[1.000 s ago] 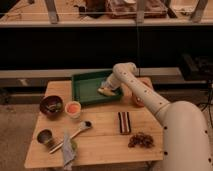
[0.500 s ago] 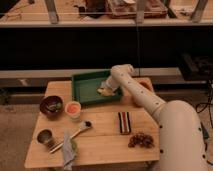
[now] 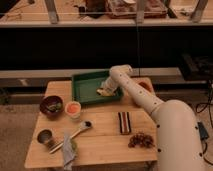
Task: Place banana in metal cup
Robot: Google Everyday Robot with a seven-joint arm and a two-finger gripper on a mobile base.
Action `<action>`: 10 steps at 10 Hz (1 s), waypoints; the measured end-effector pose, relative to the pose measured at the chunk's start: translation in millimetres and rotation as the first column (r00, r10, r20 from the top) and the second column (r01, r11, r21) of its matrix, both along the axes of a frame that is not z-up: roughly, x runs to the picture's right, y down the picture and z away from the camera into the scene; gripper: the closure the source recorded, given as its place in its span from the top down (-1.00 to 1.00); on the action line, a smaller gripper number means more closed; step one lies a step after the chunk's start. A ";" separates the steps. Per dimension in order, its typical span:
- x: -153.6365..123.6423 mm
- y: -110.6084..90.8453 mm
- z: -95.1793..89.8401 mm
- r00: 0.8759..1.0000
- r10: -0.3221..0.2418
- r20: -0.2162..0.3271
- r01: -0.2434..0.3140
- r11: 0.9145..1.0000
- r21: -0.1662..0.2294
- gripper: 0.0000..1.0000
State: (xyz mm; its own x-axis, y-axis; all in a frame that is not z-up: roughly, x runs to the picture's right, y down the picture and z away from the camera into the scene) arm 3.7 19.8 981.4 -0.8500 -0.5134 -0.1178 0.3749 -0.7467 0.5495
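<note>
Your arm (image 3: 150, 102) comes in from the lower right of the frame, bends at its highest point just above centre, and drops into the green tray (image 3: 84, 90) at the back of the wooden counter (image 3: 107, 147). The tool (image 3: 106, 89) is down low in the right-hand part of that tray, a little above the middle of the frame. You cannot tell from here whether the tool is open, closed, or gripping anything.

The banana (image 3: 101, 92) shows as a pale yellowish shape on the tray floor right at the tool's tip, on its left side. Whether the two are touching cannot be made out.

The metal cup (image 3: 45, 137) stands upright near the lower left corner of the counter, well apart from the tray and the tool. Above it sits a dark brown bowl (image 3: 51, 106), and just to the right of the bowl a white cup (image 3: 73, 109) with an orange inside. A light-handled spoon (image 3: 76, 132) lies slantwise between the white cup and the metal cup, and a greyish cloth (image 3: 67, 148) lies just beside the metal cup. A dark striped bar (image 3: 124, 122) and a dark clump (image 3: 141, 140) lie toward the lower right, near the arm.
</note>
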 end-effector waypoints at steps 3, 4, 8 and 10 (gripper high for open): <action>1.2 16.4 13.3 1.000 -0.012 -0.017 0.012 0.999 -0.040 -0.44; 1.0 15.9 12.0 1.000 -0.016 -0.018 0.015 0.999 -0.040 -0.55; 4.8 15.7 8.3 0.999 -0.024 -0.024 0.023 0.999 -0.044 -0.62; 5.6 15.9 8.4 0.999 -0.023 -0.025 0.022 0.999 -0.045 -0.62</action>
